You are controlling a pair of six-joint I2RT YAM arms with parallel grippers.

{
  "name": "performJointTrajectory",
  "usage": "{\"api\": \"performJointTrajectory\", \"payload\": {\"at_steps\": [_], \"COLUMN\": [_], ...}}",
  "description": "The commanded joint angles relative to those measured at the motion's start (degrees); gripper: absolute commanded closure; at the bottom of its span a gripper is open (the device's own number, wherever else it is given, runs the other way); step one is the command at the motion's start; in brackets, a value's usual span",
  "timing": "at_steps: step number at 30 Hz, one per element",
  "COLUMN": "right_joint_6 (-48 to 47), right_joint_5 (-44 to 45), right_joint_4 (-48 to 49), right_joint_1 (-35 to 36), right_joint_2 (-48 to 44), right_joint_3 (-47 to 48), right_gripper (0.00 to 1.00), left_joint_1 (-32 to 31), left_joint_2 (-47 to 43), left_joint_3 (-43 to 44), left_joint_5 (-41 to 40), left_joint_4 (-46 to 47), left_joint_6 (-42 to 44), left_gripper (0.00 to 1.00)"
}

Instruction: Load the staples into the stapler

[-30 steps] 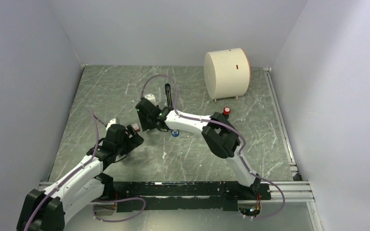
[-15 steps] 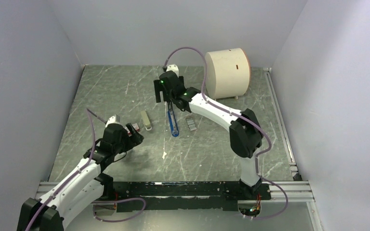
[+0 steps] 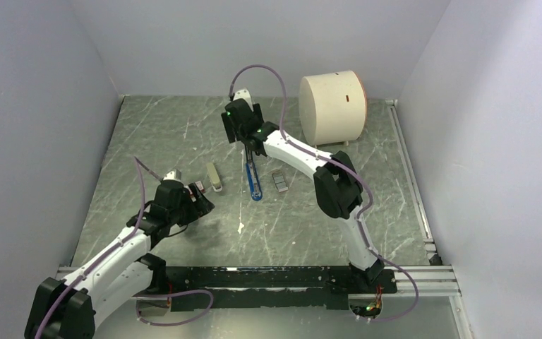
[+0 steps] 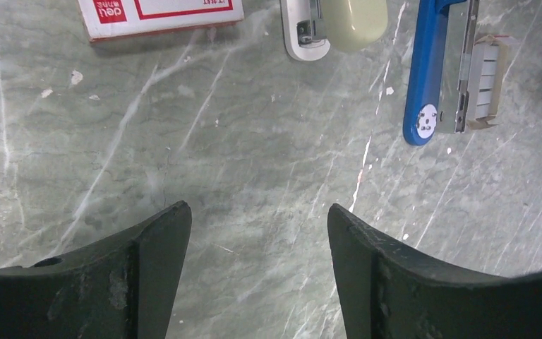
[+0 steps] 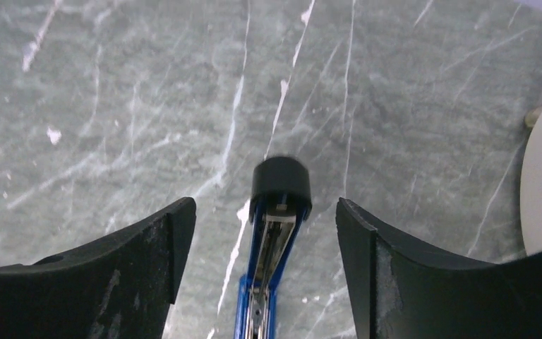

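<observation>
mid-table, the stapler point(image 3: 253, 182) lies with its black arm tip point(image 5: 281, 185) raised between the spread right gripper point(image 5: 265, 212) jaws, untouched. staple strip point(image 3: 280, 181) just beside it. left gripper point(image 4: 257, 219) also spread, over the table point(image 4: 254, 141). centre on the arm before closing, else it may skid.

Even soft overhead light; faint shadows; stapler point(image 5: 269, 244) tip slightly blurred.

Your top cam sits high behind the table's point(image 3: 169, 134) near edge, looking down over all of it. Both wrist cams hang close, facing down; all three catch the stapler point(image 4: 427, 70).
</observation>
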Motion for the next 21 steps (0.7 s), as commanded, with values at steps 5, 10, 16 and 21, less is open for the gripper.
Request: {"api": "performJointTrajectory", "payload": {"at_steps": [5, 10, 16, 21], "right_joint_6": [-1.1, -1.8, -1.6, -0.2], "right_joint_5": [-3.7, -5.4, -5.6, -4.0], "right_joint_4": [-1.4, -3.2, -4.4, -3.4], "right_joint_1": [-2.9, -3.1, -3.4, -3.4], "right_joint_2": [4.0, 4.5, 3.5, -0.1], "right_joint_3": [6.8, 7.8, 7.7, 4.3], "right_gripper": [0.41, 0.53, 0.66, 0.76], "left_joint_1": [-0.2, -0.2, -0.2, -0.3], "left_joint_2": [1.8, 3.2, 6.8, 10.4], "left_joint_3": [0.8, 0.5, 0.1, 0.4], "left_joint_5": [5.7, 7.7, 13.3, 17.7], "left_joint_4": [4.9, 6.7, 12.3, 17.9], "left_joint_6": [0.2, 0.6, 1.2, 0.6], "left_gripper": [0.2, 0.2, 0.22, 0.33]}}
